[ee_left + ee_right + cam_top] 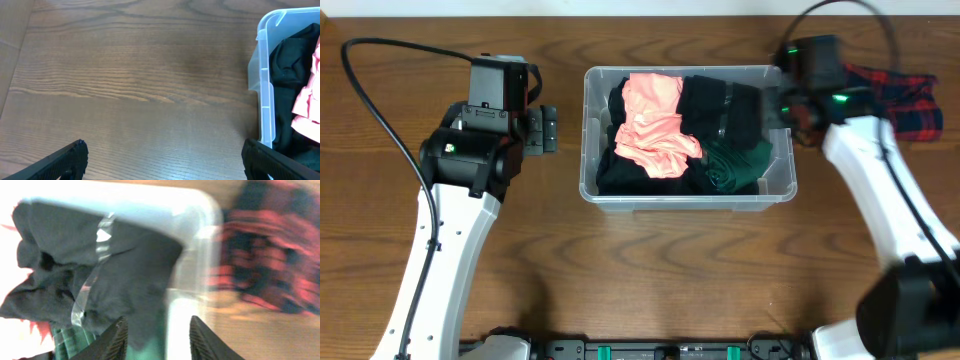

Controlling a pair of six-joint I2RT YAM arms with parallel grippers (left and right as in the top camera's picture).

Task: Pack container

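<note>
- A clear plastic container (690, 200) sits at the middle of a wooden table (650, 270), between the two robot arms, and is filled nearly to the rim with clothes.
- A pink garment (655, 125) lies crumpled on top at the left centre. A black garment (720, 110) is bunched beside it, and a dark green garment (735, 165) is tucked into the front right corner.
- The left gripper (542, 130) hangs over bare wood just left of the container, not touching it. In the left wrist view its fingers (65, 160) are spread wide with nothing between them.
- The container's left wall (265, 90) stands at the edge of that view, with black and pink cloth behind it.
- The right gripper (790, 105) hovers at the container's right rim. The right wrist view is blurred, but the fingers (117, 340) are parted above the rim (200, 255) and clasp nothing.
- A red-and-black plaid cloth (895, 95) lies on the table just outside the container's right wall, partly hidden by the right arm.
- A black cable (380, 110) loops over the table beside the left arm.
</note>
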